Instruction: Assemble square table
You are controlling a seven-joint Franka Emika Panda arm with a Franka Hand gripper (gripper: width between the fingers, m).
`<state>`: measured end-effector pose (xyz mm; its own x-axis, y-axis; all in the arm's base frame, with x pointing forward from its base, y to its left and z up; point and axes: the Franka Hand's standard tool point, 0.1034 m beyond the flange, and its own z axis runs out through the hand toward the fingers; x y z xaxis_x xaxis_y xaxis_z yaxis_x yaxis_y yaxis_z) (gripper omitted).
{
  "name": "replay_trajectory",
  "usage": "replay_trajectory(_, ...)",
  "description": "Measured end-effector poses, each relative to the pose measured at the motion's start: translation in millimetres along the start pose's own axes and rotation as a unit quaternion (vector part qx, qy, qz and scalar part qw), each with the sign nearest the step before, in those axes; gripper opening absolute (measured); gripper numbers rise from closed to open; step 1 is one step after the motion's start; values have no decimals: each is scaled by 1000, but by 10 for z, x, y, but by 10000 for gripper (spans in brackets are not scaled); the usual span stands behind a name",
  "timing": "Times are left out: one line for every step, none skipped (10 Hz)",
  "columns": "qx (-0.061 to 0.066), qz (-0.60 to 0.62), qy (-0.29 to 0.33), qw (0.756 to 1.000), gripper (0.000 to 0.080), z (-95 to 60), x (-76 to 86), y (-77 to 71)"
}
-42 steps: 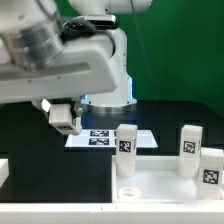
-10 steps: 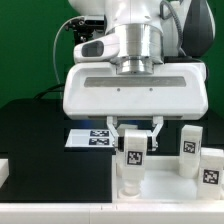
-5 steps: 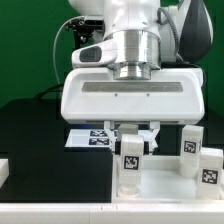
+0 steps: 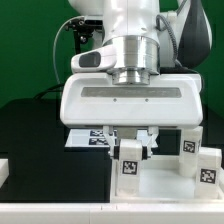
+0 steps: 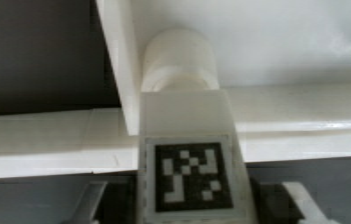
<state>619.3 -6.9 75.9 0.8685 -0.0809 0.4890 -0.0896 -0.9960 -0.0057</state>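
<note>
**Gripper clamped on the front leg, above the tabletop**

On my exterior feed the gripper [image 4: 131, 142] hangs low at centre frame, the arm's broad white housing filling everything above it. Its two fingers [image 4: 112, 139] bracket a white table leg [image 4: 130, 166], one at the leg's 9 o'clock and one at its 3 o'clock, and they look pressed against its sides, so I read the claw as clamped on that leg. The leg stands upright, its black-and-white tag facing me.

Below it lies the square tabletop [image 4: 165, 185], a flat white slab. I cannot tell whether the leg's foot touches the slab. Two more legs stand upright at about 3 o'clock from the held one: a second leg [image 4: 189, 144] and, just beside it and nearer me, a third leg [image 4: 208, 166].

Behind the gripper, at roughly 10 o'clock, the marker board [image 4: 88, 137] lies flat on the black table [image 4: 40, 130].

My wrist feed shows the held leg [image 5: 190, 150] lengthwise with its tag, over the slab [image 5: 47, 140].
</note>
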Motion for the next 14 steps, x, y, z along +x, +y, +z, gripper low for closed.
replay_trajectory(0, 0, 0, 1000, 284, 0, -1, 0)
replay_trajectory(0, 0, 0, 1000, 344, 1, -3, 0)
replay_trajectory(0, 0, -1, 1000, 510, 2, -5, 0)
replay_trajectory(4, 1, -15, 1000, 510, -1, -19, -19)
replay_trajectory(9, 3, -23, 1000, 619, -43, 47, -42)
replay_trajectory(12, 4, -29, 1000, 640, -54, 89, -40)
replay_trajectory(24, 12, -85, 996, 640, -32, 54, -68)
replay_trajectory(33, 14, -116, 993, 648, -37, 159, -67)
replay_trajectory(40, 14, -155, 987, 648, -20, 166, -54)
replay_trajectory(45, 16, -188, 981, 649, -9, 163, -30)
replay_trajectory(49, 15, -215, 975, 649, -2, 144, -22)
replay_trajectory(52, 15, -240, 969, 649, 6, 118, -1)
replay_trajectory(51, 16, -242, 969, 649, 30, 114, 18)
replay_trajectory(50, 22, -241, 969, 624, 29, 116, 8)
